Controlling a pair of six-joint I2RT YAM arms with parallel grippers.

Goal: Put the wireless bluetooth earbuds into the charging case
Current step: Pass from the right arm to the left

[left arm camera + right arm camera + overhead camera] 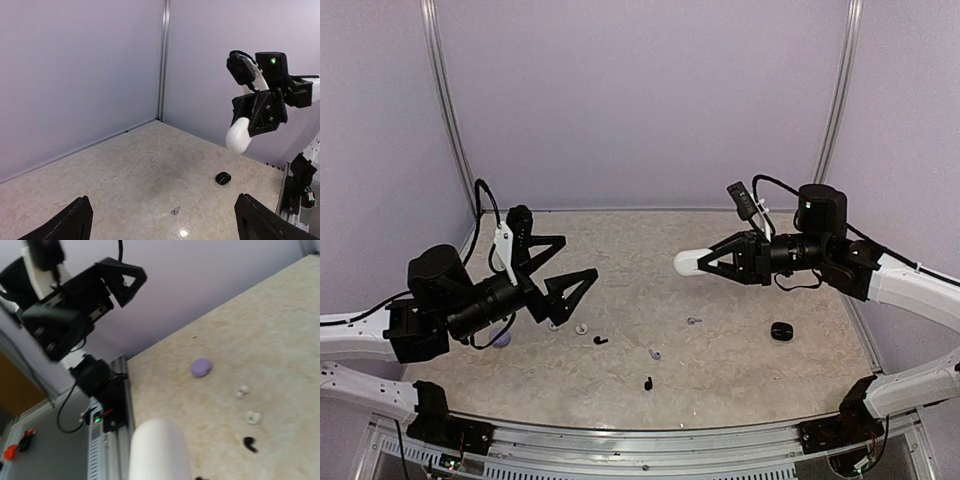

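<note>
Nearest the top camera, the left arm's base point(430, 408) and the right arm's base point(840, 425) are fixed at the front edge of the marbled table point(740, 370).

All six earbuds lie loose on the table surface, none seated in a case:
- A black earbud point(648, 383) lies closest to the front edge.
- A lavender-grey earbud point(654, 354) lies just behind it.
- A second black earbud point(601, 341) lies to the left of that.
- A white earbud point(580, 327) and a second white earbud point(553, 325) lie near each other, below the left gripper.
- A second lavender-grey earbud point(694, 321) lies apart from the rest, nearer mid-table.

The purple charging case point(502, 337) rests on the table at the left, partly hidden by the left arm. The black charging case point(781, 331) rests on the table at the right, below the right arm and well apart from the earbuds.

The left gripper point(580, 257) hangs above the table with its fingers spread wide and nothing between them. In the left wrist view its fingertips point(75, 220) sit at the bottom corners of the frame.

The right gripper point(705, 265) is raised above the table and clamped on the white charging case point(686, 263). The case's rounded end juts past the fingertips toward the left arm. Whether its lid is open cannot be told.
</note>
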